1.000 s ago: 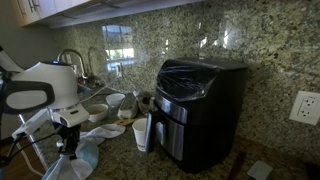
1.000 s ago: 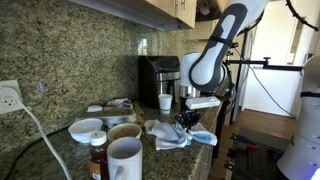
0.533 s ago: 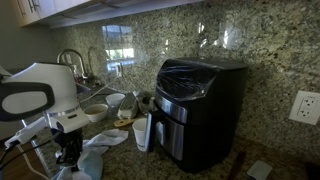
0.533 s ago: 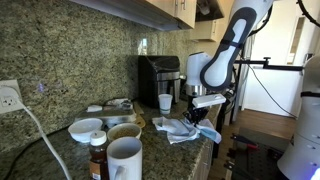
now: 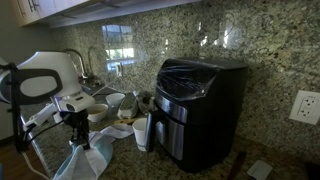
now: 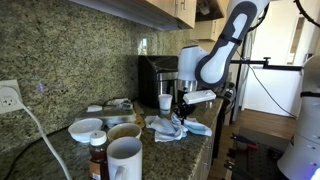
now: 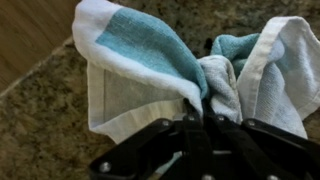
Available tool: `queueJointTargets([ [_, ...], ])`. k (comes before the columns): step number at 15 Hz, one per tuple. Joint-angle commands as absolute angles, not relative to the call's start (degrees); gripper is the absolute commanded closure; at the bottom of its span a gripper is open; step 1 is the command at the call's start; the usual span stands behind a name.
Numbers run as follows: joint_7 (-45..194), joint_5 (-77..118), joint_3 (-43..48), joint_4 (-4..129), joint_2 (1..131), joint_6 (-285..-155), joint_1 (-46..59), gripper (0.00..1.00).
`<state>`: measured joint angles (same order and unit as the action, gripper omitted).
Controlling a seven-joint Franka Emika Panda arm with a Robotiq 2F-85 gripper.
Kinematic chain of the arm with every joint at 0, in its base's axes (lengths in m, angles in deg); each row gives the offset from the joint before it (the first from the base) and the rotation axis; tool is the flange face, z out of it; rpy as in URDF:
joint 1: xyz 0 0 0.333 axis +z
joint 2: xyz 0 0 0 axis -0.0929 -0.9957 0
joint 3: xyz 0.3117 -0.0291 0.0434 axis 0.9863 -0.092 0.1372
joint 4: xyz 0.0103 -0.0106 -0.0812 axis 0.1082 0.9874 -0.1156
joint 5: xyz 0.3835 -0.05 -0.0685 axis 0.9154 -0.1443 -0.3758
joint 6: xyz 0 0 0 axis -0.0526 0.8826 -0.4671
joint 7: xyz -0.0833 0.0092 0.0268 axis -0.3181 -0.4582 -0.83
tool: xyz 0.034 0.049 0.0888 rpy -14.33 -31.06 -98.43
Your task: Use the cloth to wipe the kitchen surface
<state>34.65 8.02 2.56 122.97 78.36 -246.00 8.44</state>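
The tool (image 7: 205, 118) is pinched narrow on a bunched fold of the cloth (image 7: 140, 60), which hangs beneath it and spreads over the granite counter (image 7: 40, 130), close to the counter's edge. The hold looks small, so I judge that a sideways drag could pull the fabric free or sweep it off that edge. Just beyond the tool stand a white cup (image 5: 143, 132) and bowls (image 5: 100, 113), with the black appliance (image 5: 200, 110) farther out; they hem in the stroke and could be knocked.

A black appliance (image 5: 200, 108) is standing against the granite wall (image 5: 262, 48), and a white cup (image 5: 143, 132) is sitting just beside it.
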Motion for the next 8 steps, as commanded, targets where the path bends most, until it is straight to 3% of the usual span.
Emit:
queueJointTargets([
  [1,38.84,10.75,4.74,120.74,81.67,-243.76,8.79,0.98],
  [8,43.58,12.1,6.45,115.63,84.18,-242.24,7.86,0.98],
])
